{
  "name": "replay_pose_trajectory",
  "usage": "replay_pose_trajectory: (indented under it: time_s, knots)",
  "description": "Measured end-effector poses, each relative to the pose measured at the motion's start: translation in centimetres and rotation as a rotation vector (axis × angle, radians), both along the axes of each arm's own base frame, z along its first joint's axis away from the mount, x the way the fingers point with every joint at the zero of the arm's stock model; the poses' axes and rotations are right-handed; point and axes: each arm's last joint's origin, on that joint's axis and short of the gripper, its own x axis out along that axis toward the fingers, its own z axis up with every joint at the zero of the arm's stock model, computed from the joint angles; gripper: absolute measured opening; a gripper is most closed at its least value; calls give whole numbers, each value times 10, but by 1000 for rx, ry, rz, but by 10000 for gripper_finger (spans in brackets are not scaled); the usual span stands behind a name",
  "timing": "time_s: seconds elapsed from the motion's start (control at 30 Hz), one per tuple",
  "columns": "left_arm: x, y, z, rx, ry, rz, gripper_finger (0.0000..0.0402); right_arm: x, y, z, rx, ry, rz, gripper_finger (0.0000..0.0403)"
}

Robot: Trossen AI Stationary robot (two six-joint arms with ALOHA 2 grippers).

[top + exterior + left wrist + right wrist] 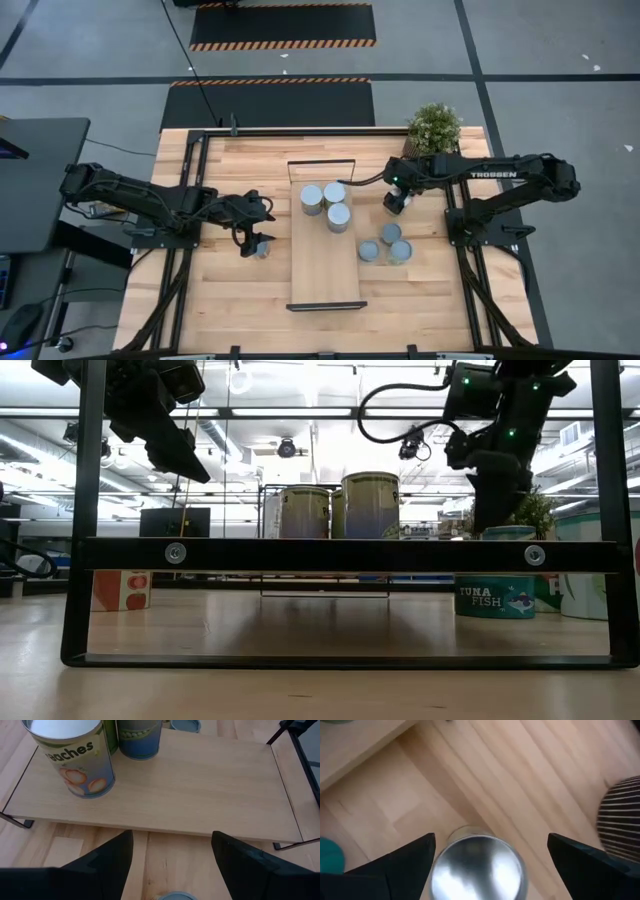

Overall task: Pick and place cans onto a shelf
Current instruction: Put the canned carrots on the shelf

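The light-wood shelf (325, 262) stands in the middle of the table with three cans (339, 217) upright on its far half. My left gripper (258, 243) is open, left of the shelf. It hangs well above a can (170, 896) that stands on the table below the gap between its fingers. My right gripper (397, 203) is open, right of the shelf. Its fingers stand on either side of a silver-lidded can (477, 867), near the can's top (510, 532). Three more cans (391, 233) stand on the table, nearer than the right gripper.
A potted plant (434, 125) stands at the table's far right corner, just behind my right arm; its striped pot (620, 820) shows in the right wrist view. The shelf's near half (210, 785) is bare wood. Black frames (350, 555) close the shelf's two ends.
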Motion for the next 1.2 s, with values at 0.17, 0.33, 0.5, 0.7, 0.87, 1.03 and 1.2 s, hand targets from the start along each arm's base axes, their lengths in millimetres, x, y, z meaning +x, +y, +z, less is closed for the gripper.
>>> replay_pose_trajectory:
  time_s: [0.17, 0.33, 0.5, 0.7, 0.87, 1.03, 1.2]
  knots:
    - [0, 0, 0, 0, 0, 0, 275, -2, 2, -1, 57, 3, -54, 393]
    - [0, 0, 0, 1, 0, 0, 275, -7, 3, -4, 84, 51, -114, 393]
    - [0, 0, 0, 0, 0, 0, 275, 1, 1, -16, 113, 111, -122, 393]
    - [0, 0, 0, -1, 0, 0, 275, 10, -4, -33, 132, 179, -120, 386]
    - [0, 0, 0, -1, 0, -1, 275, 14, -12, -41, 202, 187, -101, 357]
    - [0, -3, 0, -1, 1, -13, 275, 14, -17, -44, 228, 207, -82, 319]
    - [-1, -5, 0, -2, 1, -27, 275, 20, -16, -13, 159, 186, -44, 315]
